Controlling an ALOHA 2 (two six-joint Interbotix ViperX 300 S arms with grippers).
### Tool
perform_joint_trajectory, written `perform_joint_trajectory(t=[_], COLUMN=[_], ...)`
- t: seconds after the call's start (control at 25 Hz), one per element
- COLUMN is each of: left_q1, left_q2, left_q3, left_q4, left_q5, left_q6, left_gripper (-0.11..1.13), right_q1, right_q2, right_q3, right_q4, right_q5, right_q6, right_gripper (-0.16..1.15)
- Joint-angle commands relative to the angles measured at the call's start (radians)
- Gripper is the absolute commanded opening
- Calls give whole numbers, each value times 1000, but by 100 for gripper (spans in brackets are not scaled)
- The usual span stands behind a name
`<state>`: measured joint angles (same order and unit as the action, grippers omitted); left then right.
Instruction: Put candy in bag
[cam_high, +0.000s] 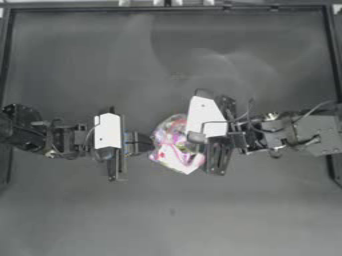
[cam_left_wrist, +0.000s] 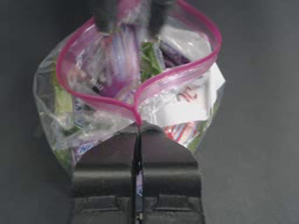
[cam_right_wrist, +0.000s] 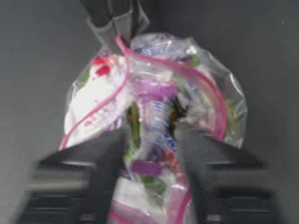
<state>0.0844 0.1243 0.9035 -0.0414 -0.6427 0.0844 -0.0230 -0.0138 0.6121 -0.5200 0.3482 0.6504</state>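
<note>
Dark table (cam_high: 167, 60), left gripper (cam_left_wrist: 139, 131) clamped on bag (cam_left_wrist: 116, 74) rim; print unreadable.

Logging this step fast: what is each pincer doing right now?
Left pincer: shut on the pink mouth strip of the bag, holding it.
Right pincer: open, jaws inside the bag's mouth; holding nothing that can be made out.

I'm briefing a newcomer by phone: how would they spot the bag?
On the dark table, look between the two arms near the middle. The bag is clear plastic stuffed with colourful sweets, its pink-edged mouth pinched by the left gripper.
</note>
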Motion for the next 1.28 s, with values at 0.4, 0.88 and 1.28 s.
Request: perform_joint_trajectory(t=[0.4, 0.88, 1.28], left_q1=[-2, -2, -2], left_q2=[-18, -18, -29], left_q3=[-11, -12, -11], left_q4=[2, 2, 2], left_q5=[-8, -8, -9], left_q6=[2, 2, 0], left_gripper=[7, 7, 7], right_q1=[11, 15, 15], right_q2=[-91, -235, -313], right_q3=[-23, 54, 117], right_q4=[-5, 2, 8], right_q5=[57, 138, 173], right_q6=[2, 3, 12], right_gripper=[102, 102, 102])
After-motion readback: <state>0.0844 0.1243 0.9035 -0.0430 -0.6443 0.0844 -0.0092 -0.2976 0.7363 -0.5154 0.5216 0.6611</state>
